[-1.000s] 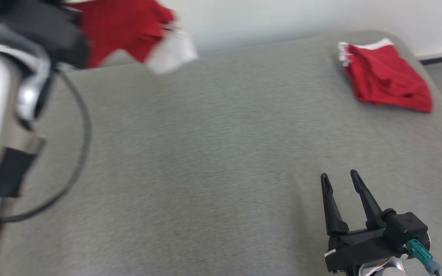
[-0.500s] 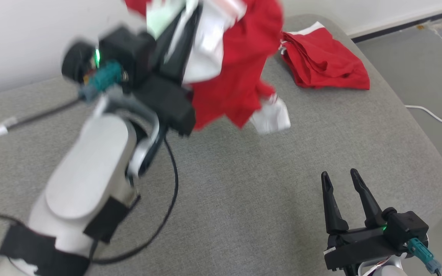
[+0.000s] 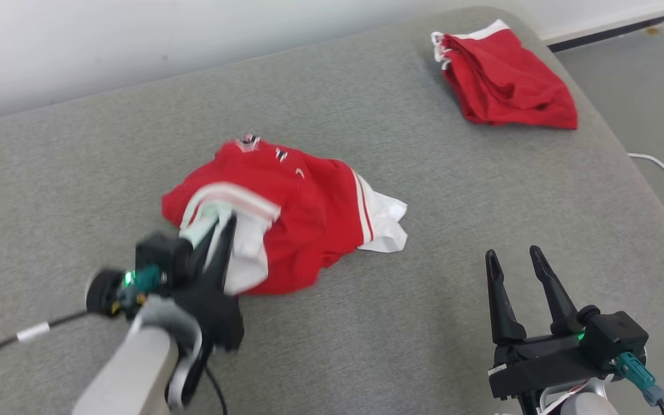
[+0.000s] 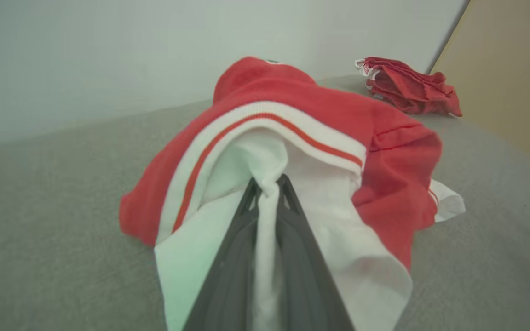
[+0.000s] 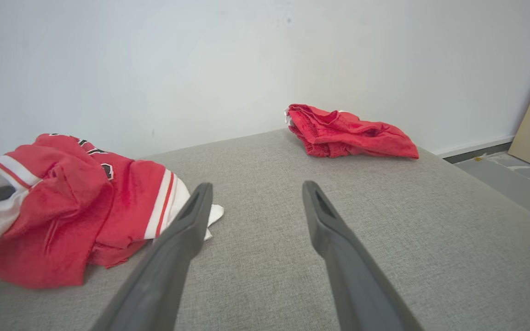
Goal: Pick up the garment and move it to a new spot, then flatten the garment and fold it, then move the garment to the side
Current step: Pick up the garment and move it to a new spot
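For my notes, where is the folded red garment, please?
Head view: the folded red garment lies at the cushion's far right corner, apart from the jersey.

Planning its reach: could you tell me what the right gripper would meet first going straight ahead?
Probably bare cushion, then the wall; the folded red garment sits slightly right of the right gripper's line.

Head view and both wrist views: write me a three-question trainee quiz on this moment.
1. True or false: the right gripper is shut on the folded red garment.
2. What does the left gripper pinch? A) white fabric of the red-and-white garment B) a cable C) nothing
3. Fill in: the red-and-white garment lies ____ (flat or crumpled) on the grey surface.
Key: 1 false; 2 A; 3 crumpled.
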Motion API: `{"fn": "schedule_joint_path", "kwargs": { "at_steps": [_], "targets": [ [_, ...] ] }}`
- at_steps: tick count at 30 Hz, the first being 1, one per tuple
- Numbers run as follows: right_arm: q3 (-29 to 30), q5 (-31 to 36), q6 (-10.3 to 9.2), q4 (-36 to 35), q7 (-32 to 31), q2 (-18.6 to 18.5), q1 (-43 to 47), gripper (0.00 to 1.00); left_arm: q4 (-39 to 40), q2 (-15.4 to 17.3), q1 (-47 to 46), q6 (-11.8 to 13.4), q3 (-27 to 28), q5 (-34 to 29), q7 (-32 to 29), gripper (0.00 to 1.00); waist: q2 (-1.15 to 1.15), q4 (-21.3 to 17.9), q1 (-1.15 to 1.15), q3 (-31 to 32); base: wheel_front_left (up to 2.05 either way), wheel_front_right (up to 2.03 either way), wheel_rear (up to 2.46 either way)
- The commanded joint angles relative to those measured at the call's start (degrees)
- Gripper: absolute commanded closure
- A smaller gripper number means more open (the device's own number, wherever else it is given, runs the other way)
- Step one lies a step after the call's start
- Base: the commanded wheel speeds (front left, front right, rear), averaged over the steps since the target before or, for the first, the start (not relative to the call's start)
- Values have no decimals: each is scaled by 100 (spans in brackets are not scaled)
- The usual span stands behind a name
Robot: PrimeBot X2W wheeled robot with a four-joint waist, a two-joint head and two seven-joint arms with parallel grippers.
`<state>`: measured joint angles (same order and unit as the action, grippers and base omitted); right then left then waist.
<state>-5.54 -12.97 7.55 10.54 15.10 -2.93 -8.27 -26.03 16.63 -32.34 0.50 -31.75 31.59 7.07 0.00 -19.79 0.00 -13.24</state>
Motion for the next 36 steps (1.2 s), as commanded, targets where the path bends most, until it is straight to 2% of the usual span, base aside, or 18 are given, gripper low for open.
{"fn": "schedule_joint_path", "kwargs": {
  "at_steps": [1, 3, 4, 5, 12, 18, 23, 28, 36],
  "targets": [
    [10, 63, -14, 2, 5, 6, -54, 0, -76, -8, 170, -21, -33, 19, 75, 100, 0, 125, 0, 13, 0, 0, 0],
    [2, 98, -14, 15, 5, 5, -58, 0, -174, -17, 254, -16, -71, -13, 145, 100, 0, 216, 0, 44, 0, 0, 0],
    [10, 117, -14, 20, 4, 5, -61, 0, -196, -46, 277, -19, -83, -17, 199, 55, 0, 263, 0, 66, 0, 0, 0],
    [25, 135, -14, 25, 5, 5, -62, 0, -191, -66, 276, -24, -90, -34, 282, 0, 0, 317, 0, 97, 0, 0, 0],
    [164, 270, -14, 34, 4, 4, 63, 0, 79, -170, 203, 7, -3, -98, 663, 0, 0, 687, 0, 365, 0, 0, 0],
    [285, 381, -14, -17, -20, 4, 166, 0, 522, -11, 491, 166, 266, -232, 798, 0, 0, 1076, 0, 665, 0, 0, 0],
    [370, 372, -14, -95, -73, 4, 245, 0, 1037, 220, 907, 354, 773, -395, 812, 0, 0, 1332, 0, 838, 0, 0, 0],
    [406, 363, -14, -178, -129, 4, 357, 0, 1652, 335, 1504, 417, 1402, -658, 813, 0, 0, 1537, 0, 956, 0, 0, 0],
    [462, 327, -14, -233, -183, 4, 529, 0, 2206, 253, 2406, 266, 2174, -985, 814, 0, 0, 1767, 0, 1135, 0, 0, 0]
  ]
}}
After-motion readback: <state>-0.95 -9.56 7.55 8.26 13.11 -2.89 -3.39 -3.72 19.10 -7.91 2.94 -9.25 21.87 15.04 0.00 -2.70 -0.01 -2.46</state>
